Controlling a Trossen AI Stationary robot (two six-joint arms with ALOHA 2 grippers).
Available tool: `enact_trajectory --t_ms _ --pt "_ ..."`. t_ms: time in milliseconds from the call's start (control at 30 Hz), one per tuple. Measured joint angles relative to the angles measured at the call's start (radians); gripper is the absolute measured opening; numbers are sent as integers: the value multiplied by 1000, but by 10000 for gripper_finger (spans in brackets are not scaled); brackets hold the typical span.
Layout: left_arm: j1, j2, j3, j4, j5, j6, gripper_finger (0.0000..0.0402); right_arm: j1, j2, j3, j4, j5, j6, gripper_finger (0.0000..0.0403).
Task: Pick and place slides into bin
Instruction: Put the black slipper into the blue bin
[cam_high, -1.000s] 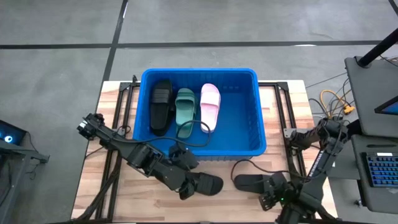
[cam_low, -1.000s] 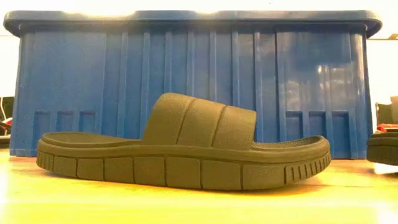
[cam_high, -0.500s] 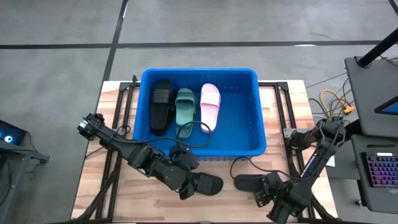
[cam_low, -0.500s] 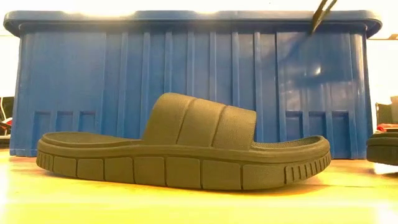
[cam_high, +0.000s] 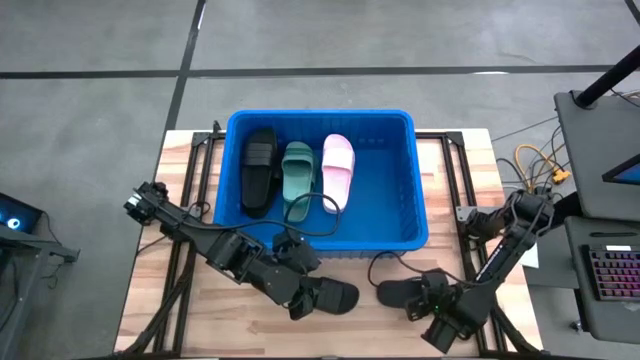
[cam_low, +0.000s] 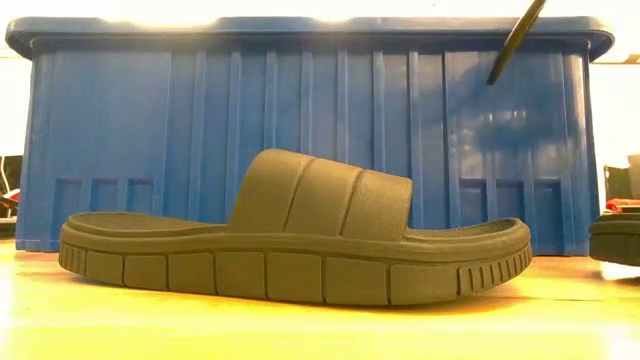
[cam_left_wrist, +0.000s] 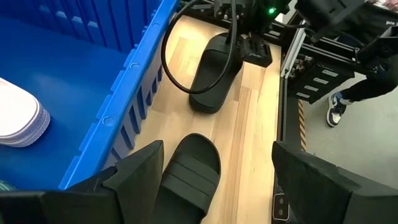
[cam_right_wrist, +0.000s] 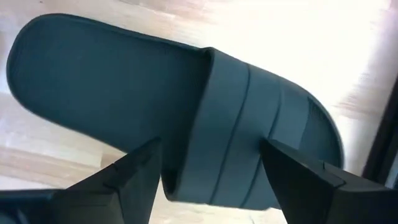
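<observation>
1. three slides, black (cam_high: 259, 170), green (cam_high: 297, 178) and pink (cam_high: 337, 170), lie in the blue bin (cam_high: 400, 125).
2. two dark slides (cam_high: 330, 296) (cam_high: 400, 293) wait on the table (cam_high: 150, 290).
3. left gripper (cam_high: 303, 300) and right gripper (cam_high: 425, 303) each hang wide open over one, holding nothing.

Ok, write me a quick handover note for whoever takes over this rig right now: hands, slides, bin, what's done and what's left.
Left hand: open, poised over the black slide on the table in front of the bin, not gripping it.
Right hand: open, straddling the other dark slide on the table, not closed on it.
In the bin: black slide, dark green slide and pink slide, side by side.
Done: three slides binned.
Left: grasp and place the two slides on the table. A black cable loops between the two, so watch for snags.
</observation>
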Motion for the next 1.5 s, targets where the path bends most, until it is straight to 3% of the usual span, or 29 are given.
enact_trajectory --t_ms 300,567,833,1100,1500 --pt "2 0 0 -1 0 1 283 -12 0 -43 70 -10 -14 253" --pt "6 0 0 -1 0 3 283 -12 -1 -73 92 -15 -27 212" --pt "9 0 -3 0 0 3 283 -11 -2 -125 175 -22 -45 138" --pt "9 0 -8 -1 0 3 283 -11 -1 -105 161 -20 -118 22" --pt "11 0 -9 0 -1 25 283 8 1 42 75 -45 -221 9"
